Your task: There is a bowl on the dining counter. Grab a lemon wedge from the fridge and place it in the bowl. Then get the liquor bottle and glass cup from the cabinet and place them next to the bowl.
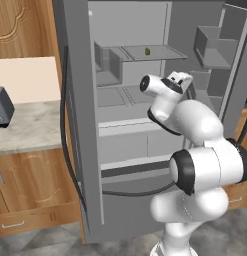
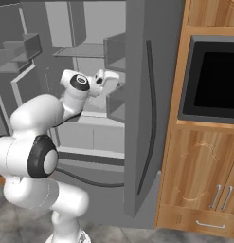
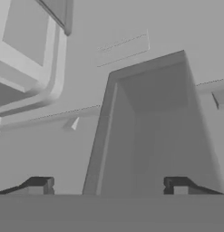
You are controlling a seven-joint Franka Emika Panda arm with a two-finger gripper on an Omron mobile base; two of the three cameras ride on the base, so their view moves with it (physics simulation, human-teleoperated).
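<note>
The grey fridge (image 1: pixel 122 145) stands with both doors swung open. The lemon wedge (image 1: pixel 147 51), a tiny yellow-green sliver, lies on the upper glass shelf (image 1: pixel 160 52). My arm's white hand (image 1: pixel 178 80) is raised in front of the middle shelves, below and to the right of the wedge, and points right, at the inner side of the open right door. From the right side the hand (image 2: pixel 105 78) is level with the inner bins. My gripper (image 3: pixel 109 186) is open, with nothing between its fingertips (image 3: pixel 39 186), and faces a grey box-shaped bin (image 3: pixel 152 131) on the inner side of the right fridge door.
The left fridge door (image 1: pixel 77 130) juts toward me, and the right door (image 1: pixel 220 50) carries several bins. A dark grey appliance (image 1: pixel 1 107) sits on the marbled counter (image 1: pixel 30 127) at left. A black wall oven (image 2: pixel 214 78) sits in wood cabinetry (image 2: pixel 199 171) at right.
</note>
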